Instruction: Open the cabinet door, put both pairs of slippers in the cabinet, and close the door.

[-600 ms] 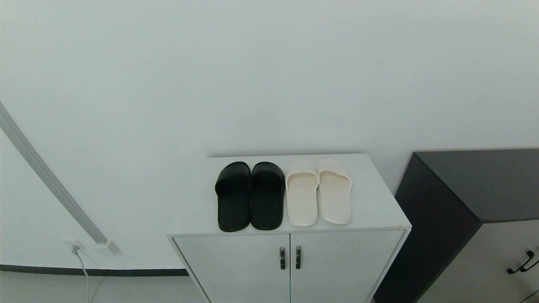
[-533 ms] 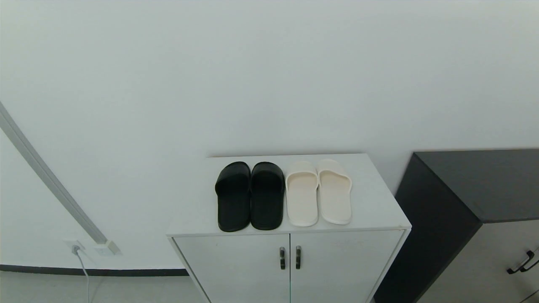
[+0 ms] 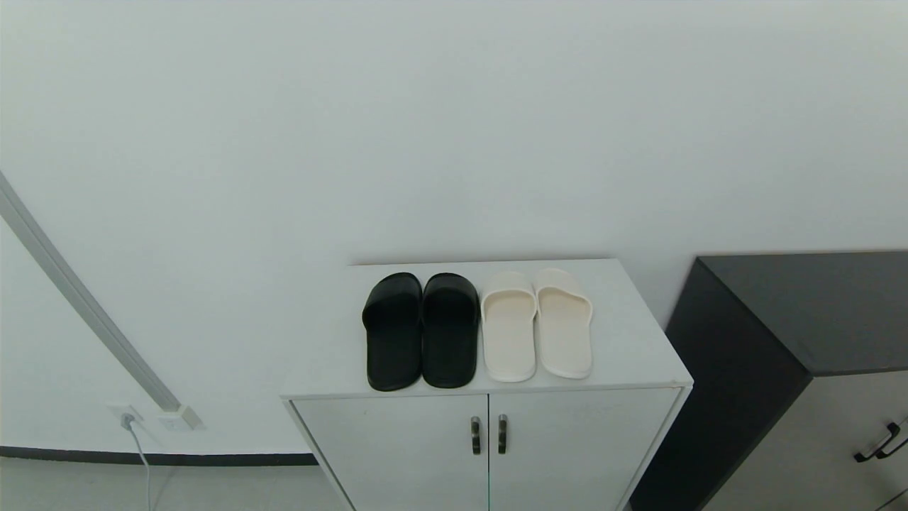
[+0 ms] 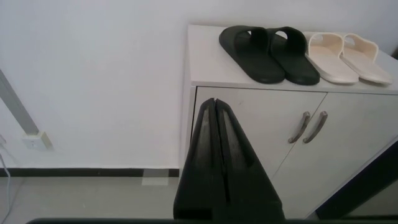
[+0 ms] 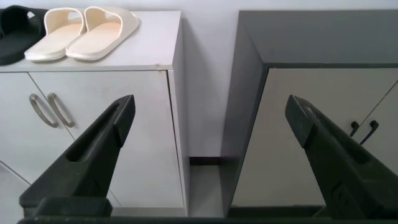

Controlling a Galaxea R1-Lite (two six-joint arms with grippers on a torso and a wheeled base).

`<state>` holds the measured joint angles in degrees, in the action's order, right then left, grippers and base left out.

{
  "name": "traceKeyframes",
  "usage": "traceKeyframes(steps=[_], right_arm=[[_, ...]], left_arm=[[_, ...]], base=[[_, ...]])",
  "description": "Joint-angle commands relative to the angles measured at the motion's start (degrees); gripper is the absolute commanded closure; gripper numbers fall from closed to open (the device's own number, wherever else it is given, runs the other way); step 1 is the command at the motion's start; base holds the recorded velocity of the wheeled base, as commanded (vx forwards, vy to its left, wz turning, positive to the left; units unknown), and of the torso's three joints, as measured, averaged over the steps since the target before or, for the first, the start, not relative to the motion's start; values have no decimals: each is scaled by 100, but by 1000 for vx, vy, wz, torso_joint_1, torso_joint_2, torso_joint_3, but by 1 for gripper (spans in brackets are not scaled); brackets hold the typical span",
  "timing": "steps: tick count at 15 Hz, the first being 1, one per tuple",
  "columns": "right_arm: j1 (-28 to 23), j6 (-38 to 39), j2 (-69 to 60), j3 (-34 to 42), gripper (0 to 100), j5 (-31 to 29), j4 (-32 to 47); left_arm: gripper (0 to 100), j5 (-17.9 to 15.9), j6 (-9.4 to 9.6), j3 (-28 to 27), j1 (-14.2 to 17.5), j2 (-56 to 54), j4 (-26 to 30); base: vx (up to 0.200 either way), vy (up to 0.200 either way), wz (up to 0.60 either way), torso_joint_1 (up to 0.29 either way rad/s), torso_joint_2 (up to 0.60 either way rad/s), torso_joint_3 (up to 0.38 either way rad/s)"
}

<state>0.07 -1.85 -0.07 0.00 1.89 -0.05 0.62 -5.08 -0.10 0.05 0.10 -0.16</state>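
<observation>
A white cabinet (image 3: 624, 341) stands against the wall with both doors closed. Its two handles (image 3: 488, 434) meet at the middle seam. On its top lie a black pair of slippers (image 3: 421, 330) and a cream pair of slippers (image 3: 537, 323), side by side. In the left wrist view my left gripper (image 4: 215, 104) is shut, its fingers pressed together, in front of the cabinet's left door (image 4: 249, 137) and apart from it. In the right wrist view my right gripper (image 5: 210, 109) is open wide, facing the gap beside the cabinet's right door (image 5: 99, 118), with nothing between the fingers.
A dark cabinet (image 3: 794, 319) with black handles (image 3: 879, 441) stands close to the right of the white one. A wall socket with a plugged cable (image 3: 131, 426) and a slanting cable duct (image 3: 78, 298) are at the left. Floor lies open left of the cabinet.
</observation>
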Motion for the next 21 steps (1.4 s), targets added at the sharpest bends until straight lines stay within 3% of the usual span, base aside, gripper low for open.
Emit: traceKeyframes(steps=[1, 11, 13, 15, 17, 19, 21], right_arm=[[1, -26, 7, 0, 0, 4, -4], [-7, -105, 42, 0, 0, 75, -4], [54, 642, 631, -1310, 0, 145, 269], [89, 510, 1844, -1477, 0, 567, 532], [133, 379, 2609, -1485, 0, 778, 225], [318, 344, 4033, -1468, 0, 910, -918], [828, 387, 4920, -1573, 0, 822, -1665]], left_arm=[[100, -1, 25, 1, -5, -1, -2], [100, -18, 130, 1, -5, -1, 7], [100, -27, 157, 10, 4, -1, 7], [100, -27, 157, 1, 4, 8, 7], [100, -27, 157, 10, 4, -1, 7], [100, -27, 157, 1, -5, 8, 7], [100, -27, 157, 10, 4, 8, 7]], base=[[0, 0, 0, 0, 0, 0], [0, 0, 0, 0, 0, 0], [0, 0, 0, 0, 0, 0], [0, 0, 0, 0, 0, 0], [0, 0, 0, 0, 0, 0], [0, 0, 0, 0, 0, 0], [0, 0, 0, 0, 0, 0]])
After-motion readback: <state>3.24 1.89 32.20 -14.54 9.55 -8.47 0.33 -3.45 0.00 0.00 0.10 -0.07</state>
